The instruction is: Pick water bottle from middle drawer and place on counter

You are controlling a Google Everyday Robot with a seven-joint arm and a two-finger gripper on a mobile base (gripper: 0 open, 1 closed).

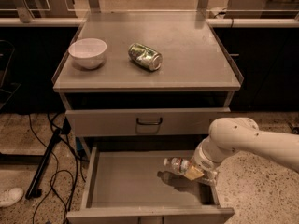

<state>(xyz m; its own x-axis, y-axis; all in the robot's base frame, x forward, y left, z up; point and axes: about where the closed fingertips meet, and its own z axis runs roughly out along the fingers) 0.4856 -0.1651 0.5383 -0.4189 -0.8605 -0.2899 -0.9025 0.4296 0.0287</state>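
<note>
The water bottle (175, 164), clear with a white cap pointing left, lies sideways in my gripper (190, 171). The gripper is shut on the bottle's right end and holds it a little above the floor of the open middle drawer (126, 183), near the drawer's right side. The bottle's shadow falls on the floor below it. My white arm (252, 141) reaches in from the right. The counter (191, 45) is the grey cart top above the drawers.
A white bowl (88, 52) stands on the counter's left. A dented green-and-silver can (145, 56) lies near its middle. A shut drawer front with a dark loop handle (149, 122) sits above the open drawer. Cables and a black stand lie on the floor to the left.
</note>
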